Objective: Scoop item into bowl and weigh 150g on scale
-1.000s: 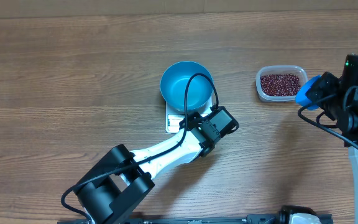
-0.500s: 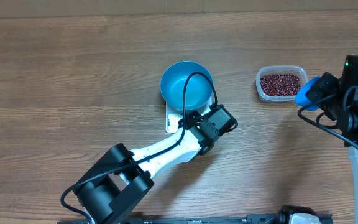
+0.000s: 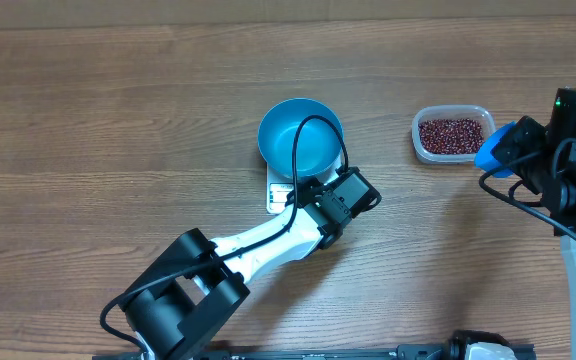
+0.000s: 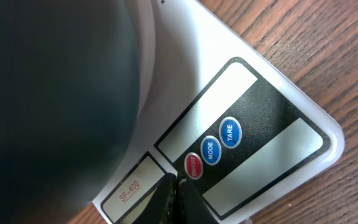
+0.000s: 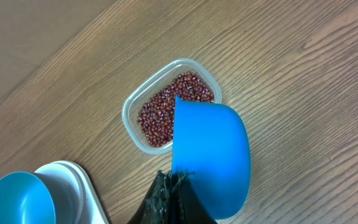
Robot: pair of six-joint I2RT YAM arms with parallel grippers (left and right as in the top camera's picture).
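Overhead: the scale [image 3: 278,198] lies mid-counter [image 3: 118,100]. The bowl [image 3: 300,140] sits on it and covers all but its front strip. The left tool [image 3: 305,188] reaches in from the scale's near side, its tip over that front strip. The fingers are hidden under the wrist here. Well to the right of the scale stands a clear tub [image 3: 416,135] holding the beans [image 3: 452,133]. Further right again, the right tool [image 3: 516,150] holds a blue scoop [image 3: 495,148] just beside the tub.

Left wrist: the left tool [image 4: 174,190] is pinched narrow with nothing between its fingers. Its tip is over the scale's [image 4: 185,56] front strip, just beside the red button [image 4: 193,165]. Whether it touches the strip cannot be told. Two blue buttons, MODE [image 4: 211,151] and TARE [image 4: 230,132], follow in a row beyond the red one. The bowl [image 4: 55,93] fills the left as a dark blur.

Right wrist: the right tool [image 5: 169,186] is clamped on the scoop [image 5: 213,155], which hangs above the counter with its far edge over the tub's [image 5: 127,118] near rim. The beans [image 5: 160,112] lie as a loose layer in the tub. The scale [image 5: 82,186] is at lower left, with the bowl [image 5: 14,199] on it and no beans showing inside.
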